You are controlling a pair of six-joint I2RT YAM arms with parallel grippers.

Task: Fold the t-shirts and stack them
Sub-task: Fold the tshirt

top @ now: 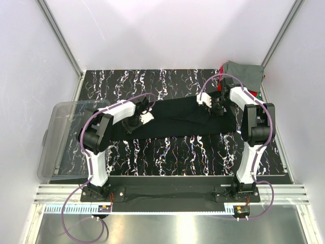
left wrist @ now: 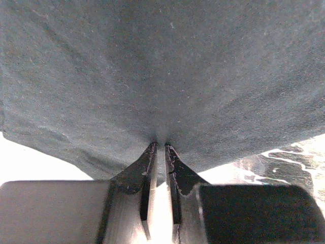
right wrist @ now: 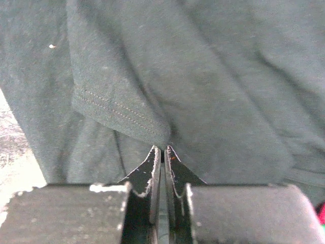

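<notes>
The black t-shirt [top: 183, 119] lies as a long band across the middle of the marbled table. My left gripper [top: 138, 120] is shut just over the shirt's left end; in the left wrist view the jaws [left wrist: 160, 146] are just over the cloth [left wrist: 162, 76], which lies flat on the table. My right gripper [top: 217, 108] is shut on the shirt's right end; in the right wrist view it [right wrist: 161, 148] pinches a hemmed fold [right wrist: 117, 109]. A stack of folded shirts, grey [top: 245, 73] on top with red [top: 223, 68] and green [top: 259, 95] edges showing, sits at the back right corner.
A clear plastic bin [top: 63, 137] stands on the table's left end. White walls with metal posts close in the back and sides. The black marbled tabletop [top: 172, 152] shows in front of the shirt.
</notes>
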